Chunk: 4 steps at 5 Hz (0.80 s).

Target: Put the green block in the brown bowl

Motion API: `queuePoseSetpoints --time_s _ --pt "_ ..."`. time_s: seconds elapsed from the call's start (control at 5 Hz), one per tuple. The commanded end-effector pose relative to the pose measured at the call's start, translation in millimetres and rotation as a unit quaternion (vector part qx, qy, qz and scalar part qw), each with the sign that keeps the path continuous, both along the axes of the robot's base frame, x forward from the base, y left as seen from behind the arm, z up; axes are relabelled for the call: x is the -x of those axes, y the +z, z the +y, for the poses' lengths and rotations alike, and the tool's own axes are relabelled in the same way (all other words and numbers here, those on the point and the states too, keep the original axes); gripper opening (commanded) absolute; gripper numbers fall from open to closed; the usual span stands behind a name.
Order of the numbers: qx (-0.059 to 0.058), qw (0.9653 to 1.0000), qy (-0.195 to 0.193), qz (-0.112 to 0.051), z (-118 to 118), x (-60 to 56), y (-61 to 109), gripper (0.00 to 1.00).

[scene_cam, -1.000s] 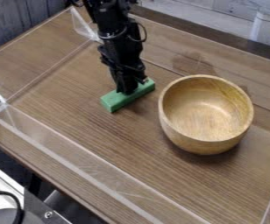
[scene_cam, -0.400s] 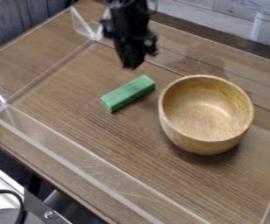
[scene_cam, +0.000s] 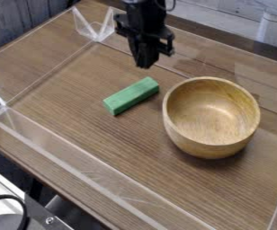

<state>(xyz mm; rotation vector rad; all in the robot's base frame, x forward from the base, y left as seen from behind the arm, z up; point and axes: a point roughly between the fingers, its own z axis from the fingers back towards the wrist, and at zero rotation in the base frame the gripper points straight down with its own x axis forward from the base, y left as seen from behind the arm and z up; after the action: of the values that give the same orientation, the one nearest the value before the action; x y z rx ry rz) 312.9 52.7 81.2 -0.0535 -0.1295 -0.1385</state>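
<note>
Item: flat bright green rectangular block (scene_cam: 131, 95) on my wooden table (scene_cam: 57, 81), long axis diagonal, lying below-left of my empty tool (scene_cam: 146, 63), whose jaw gap I cannot tell.

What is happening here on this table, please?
A single robot arm works at a wooden table. Its pincer hangs in the air above the table and holds nothing. The green block lies flat on the table, left of the brown bowl, which is empty. The block is not yet in the bowl.
</note>
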Motion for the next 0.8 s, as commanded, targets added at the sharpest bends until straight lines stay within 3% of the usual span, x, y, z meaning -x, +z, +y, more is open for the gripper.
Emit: queuePoseSetpoints --time_s 0.0,0.2,0.6 --pt "0.004 0.9998 0.009 -0.017 8 -14.4 14.4 1.0" --pt "0.011 0.9998 0.016 -0.005 13 -19.7 11.6 1.0" --pt "0.005 0.9997 0.025 -0.004 30 -10.2 -14.4 1.0"
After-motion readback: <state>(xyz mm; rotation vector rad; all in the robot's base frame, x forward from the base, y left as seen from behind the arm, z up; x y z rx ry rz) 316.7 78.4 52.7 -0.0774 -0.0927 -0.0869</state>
